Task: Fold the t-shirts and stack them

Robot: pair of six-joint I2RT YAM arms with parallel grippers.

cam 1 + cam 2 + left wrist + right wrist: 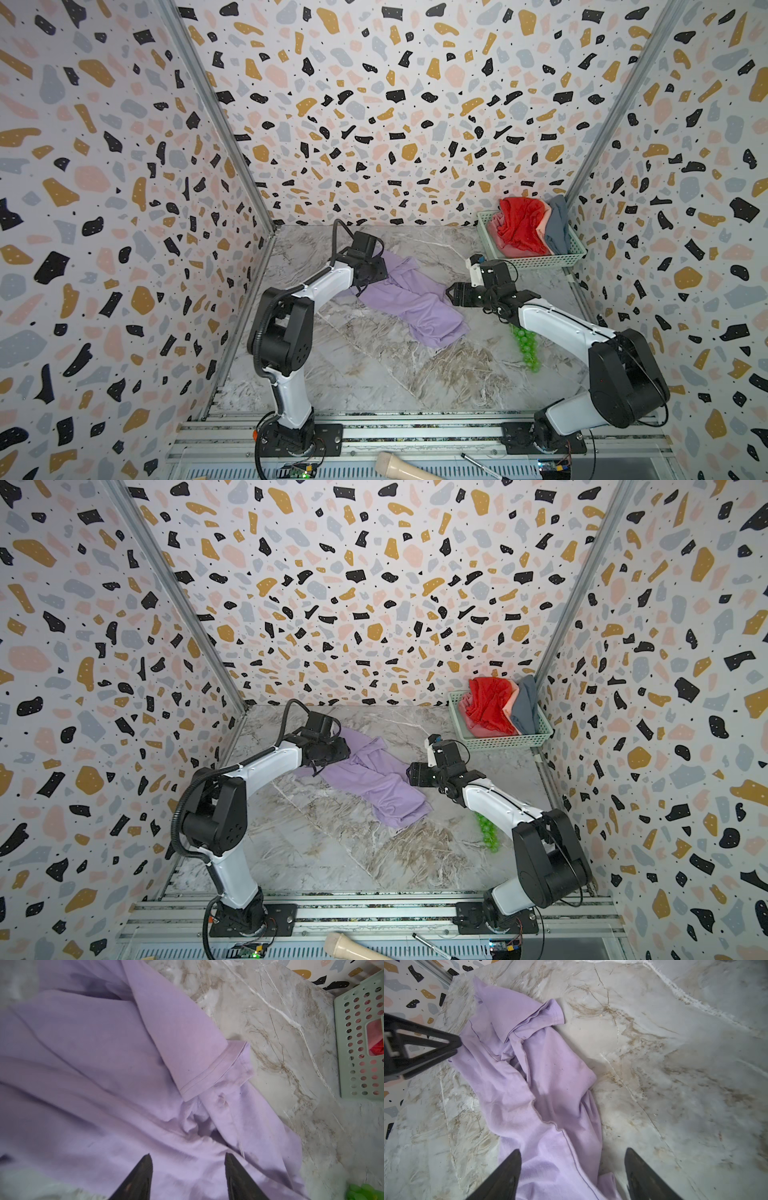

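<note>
**Both grippers open, purple shirt unfolded**

The purple shirt (pixel 409 299) lies rumpled on the bench (pixel 374 374), left of the basket (pixel 536 261) and nearer us. Its long axis slants away from the basket. The left gripper (pixel 188 1155) hangs over the end farthest from the basket, jaws apart, pinching nothing (the closer one, I'd say). The right gripper (pixel 573 1149), wide and empty, sits between shirt and basket. The red shirt (pixel 521 228), pink shirt (pixel 495 232) and grey shirt (pixel 559 228) are heaped in the basket. Green beads (pixel 525 349) lie clear.
</note>
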